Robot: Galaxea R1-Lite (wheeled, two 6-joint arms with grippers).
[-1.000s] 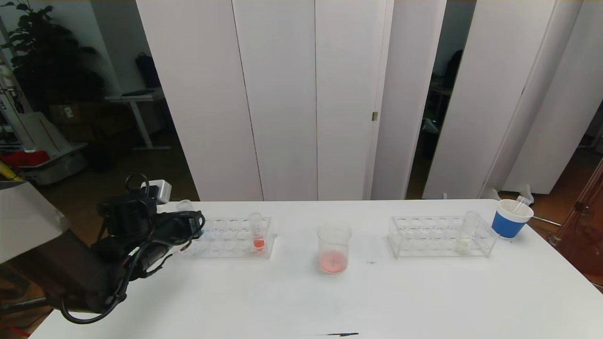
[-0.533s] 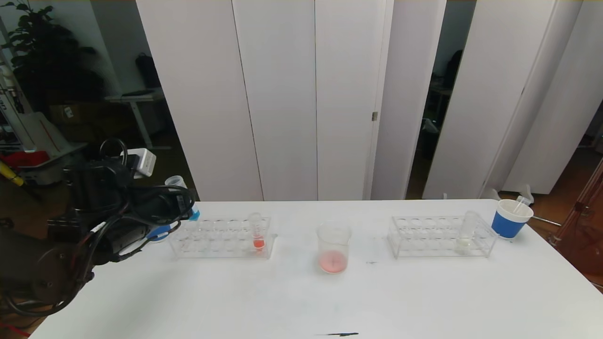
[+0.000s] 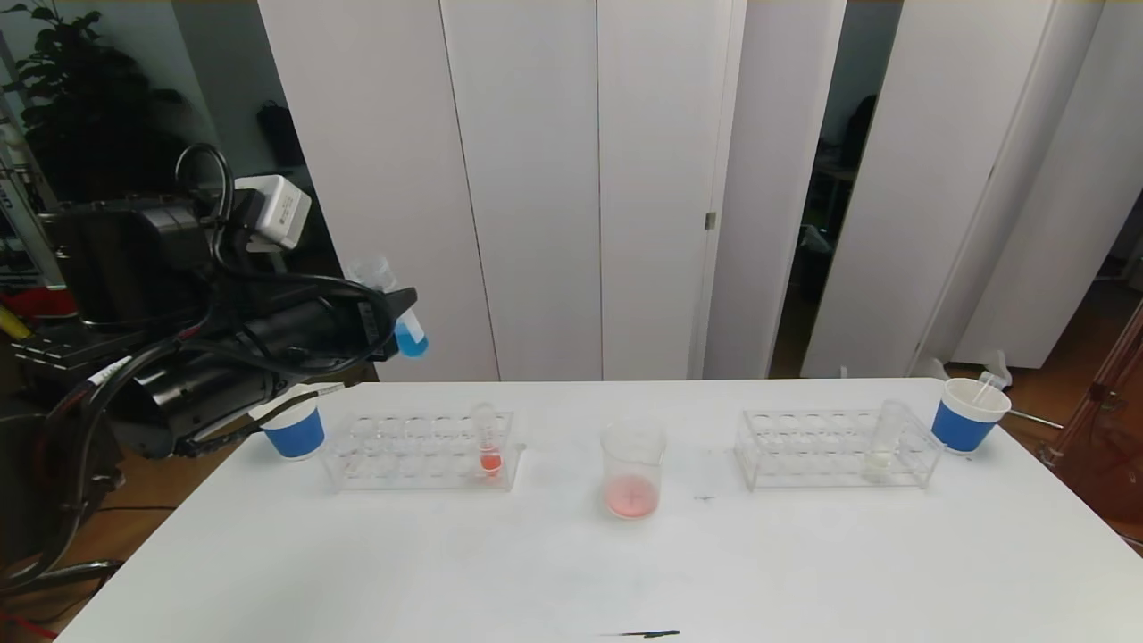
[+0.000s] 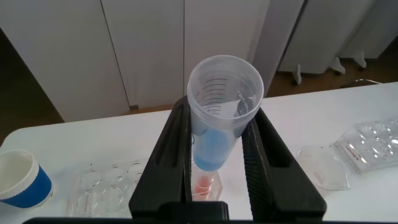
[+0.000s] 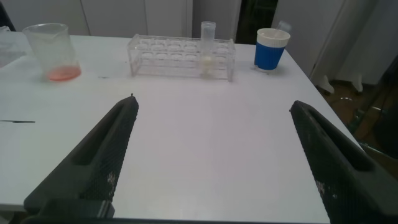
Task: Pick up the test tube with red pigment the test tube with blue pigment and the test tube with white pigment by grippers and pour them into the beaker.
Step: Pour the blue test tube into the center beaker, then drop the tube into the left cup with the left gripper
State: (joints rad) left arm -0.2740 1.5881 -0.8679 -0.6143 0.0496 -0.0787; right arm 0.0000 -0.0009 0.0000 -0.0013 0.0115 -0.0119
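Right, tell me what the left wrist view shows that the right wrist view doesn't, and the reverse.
Only the left wrist view shows the left pincer shut on the test tube with blue pigment, held above the left rack, where a red-tipped tube stands, with a blue paper cup beside it.

Only the right wrist view shows the right pincer open above bare table, the test tube with white pigment upright in the right rack, and another blue cup.

Both show the white table and the beaker.

The white table (image 3: 554, 572) carries two clear racks (image 3: 420, 451) (image 3: 835, 446), the beaker (image 3: 632, 471), and two blue cups (image 3: 293, 431) (image 3: 967, 416).
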